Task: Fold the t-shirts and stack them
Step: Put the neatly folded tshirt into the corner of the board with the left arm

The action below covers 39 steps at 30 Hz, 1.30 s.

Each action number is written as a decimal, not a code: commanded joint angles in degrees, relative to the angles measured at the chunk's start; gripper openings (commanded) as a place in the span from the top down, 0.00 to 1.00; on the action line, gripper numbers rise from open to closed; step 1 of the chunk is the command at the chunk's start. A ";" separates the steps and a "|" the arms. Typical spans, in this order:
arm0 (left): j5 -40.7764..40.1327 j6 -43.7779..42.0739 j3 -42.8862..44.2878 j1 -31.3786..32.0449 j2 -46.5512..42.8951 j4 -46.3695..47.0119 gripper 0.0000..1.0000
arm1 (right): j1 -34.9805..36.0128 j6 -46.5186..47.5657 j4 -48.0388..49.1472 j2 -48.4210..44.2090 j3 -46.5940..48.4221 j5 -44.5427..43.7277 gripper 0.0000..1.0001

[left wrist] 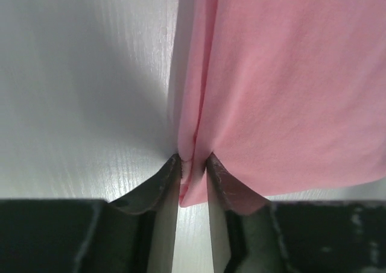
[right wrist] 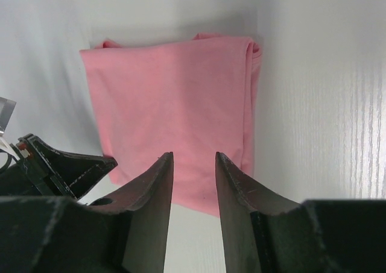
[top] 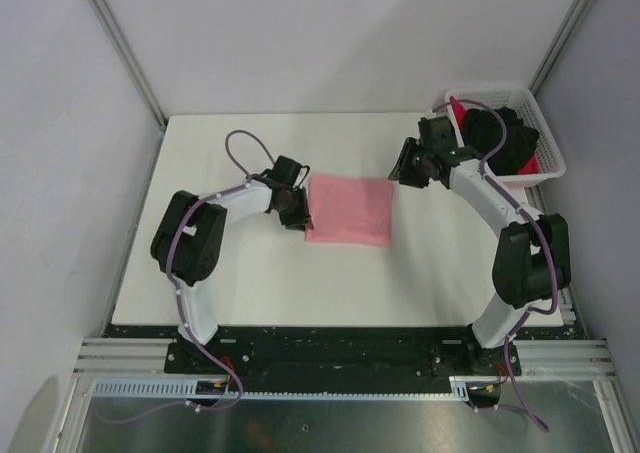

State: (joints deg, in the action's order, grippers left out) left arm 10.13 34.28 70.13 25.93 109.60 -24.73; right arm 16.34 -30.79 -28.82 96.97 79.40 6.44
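Tabletop (top: 250,293): left end effector (left wrist: 193,164) tight on pink t-shirt (left wrist: 289,92)

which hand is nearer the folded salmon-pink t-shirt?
Left. The left hand has its fingers either side of the left edge of the folded salmon-pink cloth t-shirt; the right hand sits open just off its right edge, apart.

Top external: fixed high at the near side of the table (top: 250,293), facing down and forward, far enough off to take in the whole tabletop and the white lattice basket (top: 548,135). Left wrist: hard down at the surface, looking along the left gripper's fingers (left wrist: 158,185), with the salmon-pink t-shirt (left wrist: 289,92) edge down the middle of the frame. Right wrist: higher, tilted down past the right gripper's fingers (right wrist: 151,194), whole folded shirt in frame. All three share that shirt.
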 commanded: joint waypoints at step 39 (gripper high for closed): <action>-67.26 -12.12 -13.48 -24.16 -19.92 -21.79 1.00 | 8.91 -0.64 4.28 -6.20 -7.26 1.34 0.62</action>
State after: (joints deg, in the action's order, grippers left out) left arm -50.81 23.59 54.87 3.99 89.03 -47.11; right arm 24.51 -31.46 -26.22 92.14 72.01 7.07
